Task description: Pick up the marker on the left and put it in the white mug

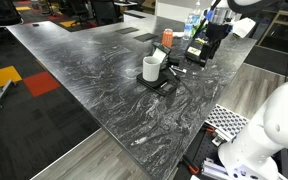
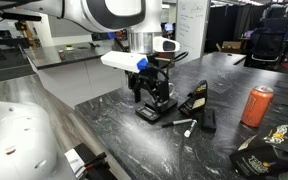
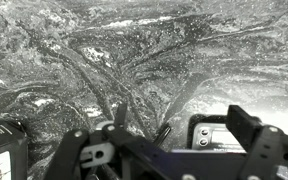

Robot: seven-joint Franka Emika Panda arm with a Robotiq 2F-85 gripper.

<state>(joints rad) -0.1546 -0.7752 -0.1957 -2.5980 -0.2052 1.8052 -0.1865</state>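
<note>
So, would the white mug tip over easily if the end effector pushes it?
Probably not easily: the white mug stands upright and looks squat. It seems rigid, so squeezing should not deform it. Its smooth wall may slip in a grasp.

We see soft, even light in both exterior views, with pale glare streaking the dark surface. The wrist view is grayscale, the surface blown out white toward one edge, the nearest hardware blurred.

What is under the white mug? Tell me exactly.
The white mug appears to stand on a flat black object on the marbled table. Anything directly beneath its base is covered.
</note>
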